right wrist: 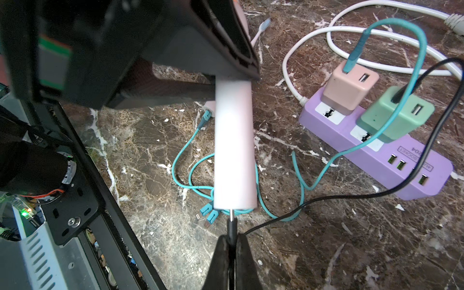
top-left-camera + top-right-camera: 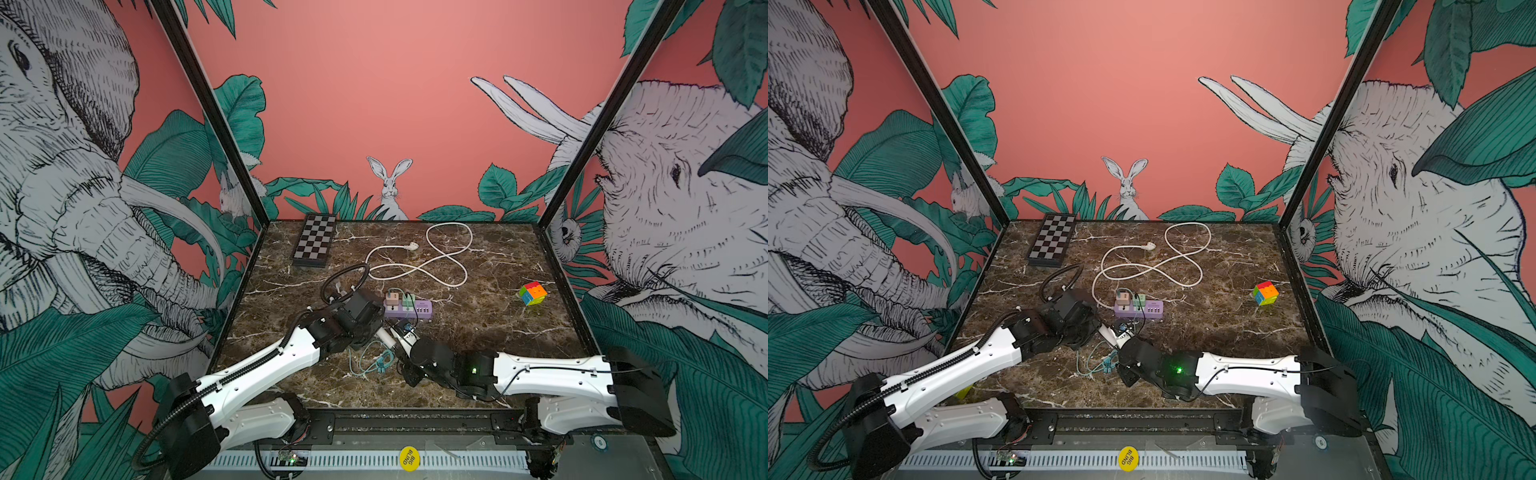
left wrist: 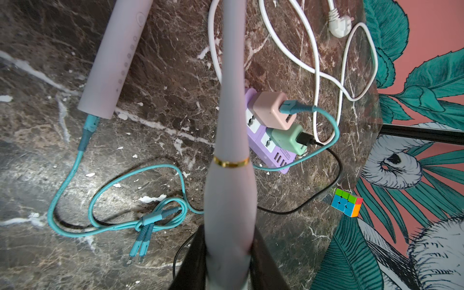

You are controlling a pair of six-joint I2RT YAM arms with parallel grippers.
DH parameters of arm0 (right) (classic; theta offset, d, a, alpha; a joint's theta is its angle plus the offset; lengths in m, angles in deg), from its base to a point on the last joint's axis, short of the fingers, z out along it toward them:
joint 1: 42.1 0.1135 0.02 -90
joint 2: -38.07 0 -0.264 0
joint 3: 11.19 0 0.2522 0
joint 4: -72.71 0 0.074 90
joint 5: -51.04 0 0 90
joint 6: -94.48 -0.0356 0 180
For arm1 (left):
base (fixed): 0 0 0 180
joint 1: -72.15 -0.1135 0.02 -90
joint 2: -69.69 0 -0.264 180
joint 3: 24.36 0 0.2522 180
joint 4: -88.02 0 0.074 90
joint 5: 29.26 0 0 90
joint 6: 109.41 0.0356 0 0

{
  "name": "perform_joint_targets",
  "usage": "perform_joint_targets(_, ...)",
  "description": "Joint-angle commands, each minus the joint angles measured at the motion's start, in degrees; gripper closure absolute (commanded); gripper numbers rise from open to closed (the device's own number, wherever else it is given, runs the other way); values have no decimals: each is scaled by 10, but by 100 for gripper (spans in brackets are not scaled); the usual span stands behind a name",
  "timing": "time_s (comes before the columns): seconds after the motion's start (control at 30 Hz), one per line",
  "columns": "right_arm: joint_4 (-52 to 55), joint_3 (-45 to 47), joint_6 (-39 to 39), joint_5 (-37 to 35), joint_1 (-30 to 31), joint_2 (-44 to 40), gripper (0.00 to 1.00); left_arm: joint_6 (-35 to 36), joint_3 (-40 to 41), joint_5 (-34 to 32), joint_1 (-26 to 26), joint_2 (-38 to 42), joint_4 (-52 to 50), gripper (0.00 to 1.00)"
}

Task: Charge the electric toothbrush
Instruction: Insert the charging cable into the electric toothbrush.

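My left gripper (image 3: pixel 229 251) is shut on a pale pink electric toothbrush (image 3: pixel 229 188) with a gold ring, holding it above the table. Its flat bottom end (image 1: pixel 234 200) faces my right gripper (image 1: pixel 232 241), which is shut on the black cable's plug (image 1: pixel 231 227). The plug's metal tip touches that end. The black cable runs to a green adapter (image 1: pixel 394 113) on the purple power strip (image 1: pixel 376 155). In a top view both grippers meet near the strip (image 2: pixel 409 309). A second pink toothbrush (image 3: pixel 110 62) lies on the marble with a teal cable (image 3: pixel 88 125) plugged into it.
The teal cable's loose coil (image 2: pixel 374 361) lies under the grippers and runs to a pink adapter (image 3: pixel 273 110). A white cord (image 2: pixel 419 259) loops behind the strip. A chessboard (image 2: pixel 314 241) sits at the back left, a colour cube (image 2: pixel 533 293) at the right.
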Motion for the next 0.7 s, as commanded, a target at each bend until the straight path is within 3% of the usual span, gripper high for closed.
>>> perform_joint_targets(0.0, -50, 0, 1, -8, -6, -12, 100, -8, 7, 18, 4, 14, -7, 100)
perform_joint_targets(0.67, -38, 18, 6, 28, -6, -31, 100, -7, 4, 20, -4, 11, -11, 100)
